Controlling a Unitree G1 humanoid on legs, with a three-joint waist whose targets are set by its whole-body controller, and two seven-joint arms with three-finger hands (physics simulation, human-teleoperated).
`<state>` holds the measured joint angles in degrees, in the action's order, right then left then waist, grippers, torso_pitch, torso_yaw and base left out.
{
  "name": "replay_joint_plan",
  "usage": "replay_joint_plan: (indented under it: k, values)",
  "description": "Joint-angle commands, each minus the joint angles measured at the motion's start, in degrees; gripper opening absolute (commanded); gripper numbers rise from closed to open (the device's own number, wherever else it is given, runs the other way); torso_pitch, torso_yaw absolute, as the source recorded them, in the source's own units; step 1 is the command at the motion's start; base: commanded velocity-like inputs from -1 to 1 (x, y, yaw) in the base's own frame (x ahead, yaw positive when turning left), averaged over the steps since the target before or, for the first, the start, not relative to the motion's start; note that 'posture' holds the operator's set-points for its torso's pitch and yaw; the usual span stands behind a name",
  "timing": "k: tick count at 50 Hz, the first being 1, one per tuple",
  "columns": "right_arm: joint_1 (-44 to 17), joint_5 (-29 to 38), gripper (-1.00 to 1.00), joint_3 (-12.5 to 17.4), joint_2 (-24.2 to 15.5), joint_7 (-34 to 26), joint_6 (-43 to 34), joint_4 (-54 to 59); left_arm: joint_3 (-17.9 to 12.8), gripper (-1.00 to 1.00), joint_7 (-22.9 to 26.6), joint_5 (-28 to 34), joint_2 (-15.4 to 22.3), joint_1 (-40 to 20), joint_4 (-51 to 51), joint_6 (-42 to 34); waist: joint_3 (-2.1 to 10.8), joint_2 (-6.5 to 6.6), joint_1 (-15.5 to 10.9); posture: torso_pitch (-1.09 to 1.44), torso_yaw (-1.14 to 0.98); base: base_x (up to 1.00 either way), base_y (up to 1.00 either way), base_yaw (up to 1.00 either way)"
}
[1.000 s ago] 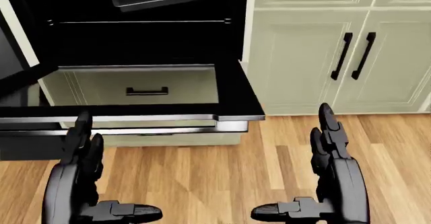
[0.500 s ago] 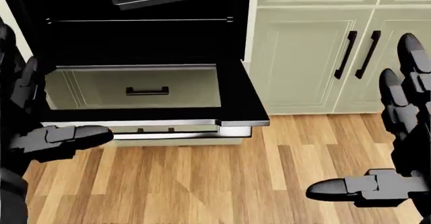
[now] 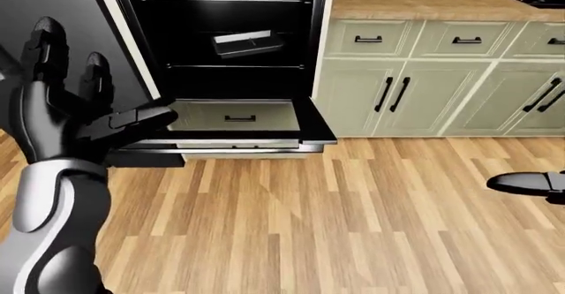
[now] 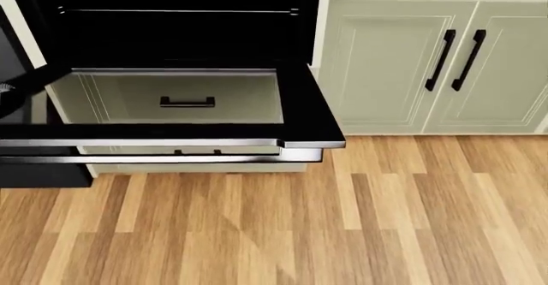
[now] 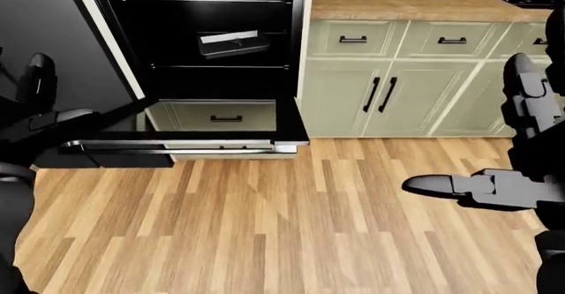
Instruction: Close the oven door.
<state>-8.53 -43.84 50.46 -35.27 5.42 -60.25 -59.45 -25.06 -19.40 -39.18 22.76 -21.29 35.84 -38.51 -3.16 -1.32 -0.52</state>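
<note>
My left hand (image 3: 61, 108) is raised with its 3 fingers spread, holding nothing, just left of the oven door (image 4: 313, 121). My right hand (image 5: 521, 155) is likewise spread wide over the wood floor (image 4: 300, 233). The door lies flat, fully down. Beyond it, a dark tray (image 3: 247, 42) sits inside the oven cavity (image 3: 220, 16), beside green cabinets (image 3: 424, 75).

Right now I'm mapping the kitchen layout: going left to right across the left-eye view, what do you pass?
Left hand → open oven door → cabinet doors with black handles → right hand's fingertip.
</note>
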Motion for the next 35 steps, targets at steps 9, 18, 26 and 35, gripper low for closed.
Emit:
replay_joint_plan:
  k: [9, 18, 26, 35]
  values:
    - [0.29, -0.88, 1.0, -0.04, -1.18, 0.97, 2.46, -0.55, -0.38, 1.0, -0.35, -1.3, 1.25, -1.09, 1.67, 1.28, 0.94, 0.21, 0.12, 0.0, 0.0, 0.06, -0.01, 0.0]
    - [0.47, -2.62, 1.0, -0.41, -2.27, 2.62, 2.66, -0.55, -0.38, 1.0, -0.15, -1.08, 1.5, -1.09, 1.47, 1.81, 0.75, -0.37, 0.12, 0.0, 0.0, 0.11, -0.08, 0.0]
    - [0.6, -0.6, 1.0, -2.17, -2.27, 2.06, 2.94, -0.55, -0.34, 1.0, -0.06, -0.87, 1.46, -1.18, 1.28, 1.93, 0.55, 3.86, -0.1, 0.0, 0.0, 0.14, -0.13, 0.0]
    - [0.2, -1.54, 1.0, -1.88, -2.86, 2.57, 2.45, -0.55, -0.48, 1.0, -0.23, -1.12, 1.68, -1.34, 1.31, 1.81, 0.92, -0.69, -0.89, 0.0, 0.0, 0.17, -0.13, 0.0]
